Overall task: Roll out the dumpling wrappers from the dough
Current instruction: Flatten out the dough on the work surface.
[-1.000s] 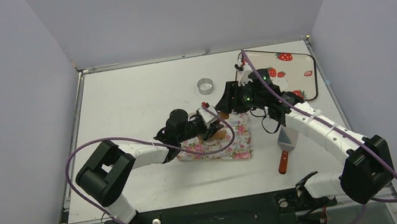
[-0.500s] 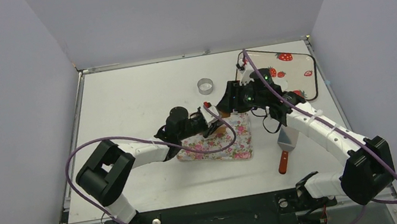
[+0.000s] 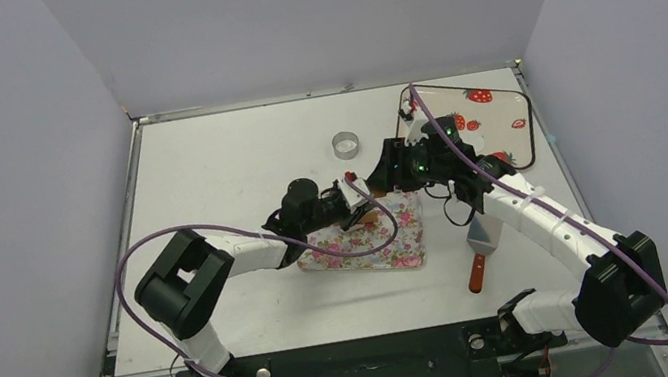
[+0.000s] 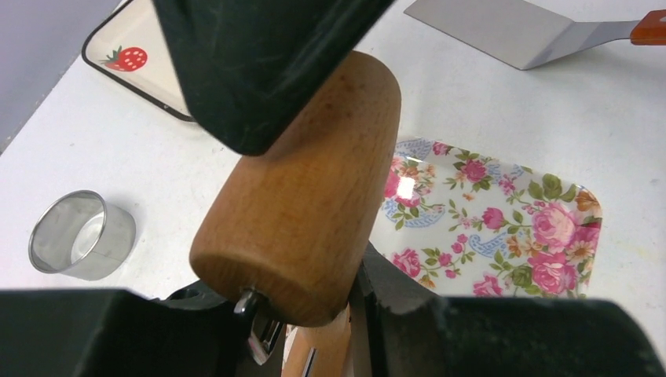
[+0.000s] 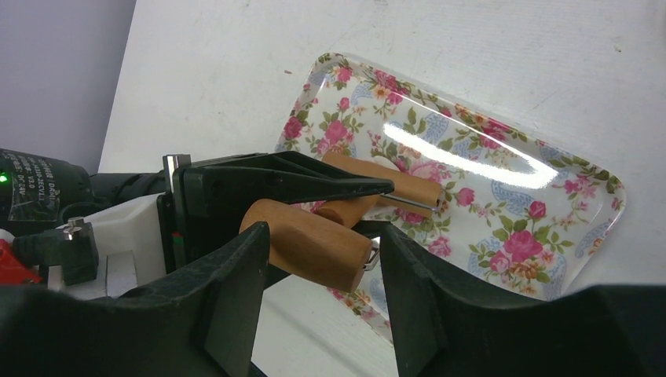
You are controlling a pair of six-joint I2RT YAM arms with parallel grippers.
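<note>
Still left fingers [image 4: 251, 63] clamp roller [image 4: 302, 204], nudged farther over tray [image 4: 550, 228]; right fingers [image 5: 236, 306]: grip unclear.

A wooden roller [image 4: 306, 196] hangs over the floral tray [image 3: 404, 238]; metal ring [image 3: 345, 144] farther, spatula [image 3: 481, 242] right, strawberry tray [image 3: 501, 116] far right.

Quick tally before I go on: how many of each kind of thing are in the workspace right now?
Trays: 2, floral tray and strawberry tray
Wooden roller: 1
Metal ring: 1
Spatula: 1
Total: 5
</note>
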